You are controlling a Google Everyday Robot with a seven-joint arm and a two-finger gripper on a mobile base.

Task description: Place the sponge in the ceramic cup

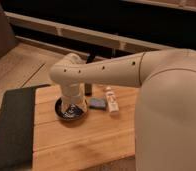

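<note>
The gripper (73,102) hangs straight down from the bent wrist, well above the dark bowl (61,113), its fingers spread wide. It carries nothing that can be seen. Its pale lower end is well above the bowl's rim and covers most of the interior, so what the bowl holds, if anything, cannot be told.

The sponge (97,103) lies flat on the table just outside the bowl, on the side toward the robot's body, close to the gripper but not between its fingers. Just beyond the sponge lies a white tube (111,100), on its side with one end pointing away from the camera. A small black block (89,89) stands behind the sponge, near the back edge of the table and partly tucked under the arm (111,71).

The arm stretches from the big cream body (171,120) across the picture to the wrist. All of this rests on a light wooden table (86,142), with a dark mat (11,127) lying along the table's far end from the robot. Past the table is pale plank flooring (21,65), then a light ledge (66,33) running below a dark wall.
</note>
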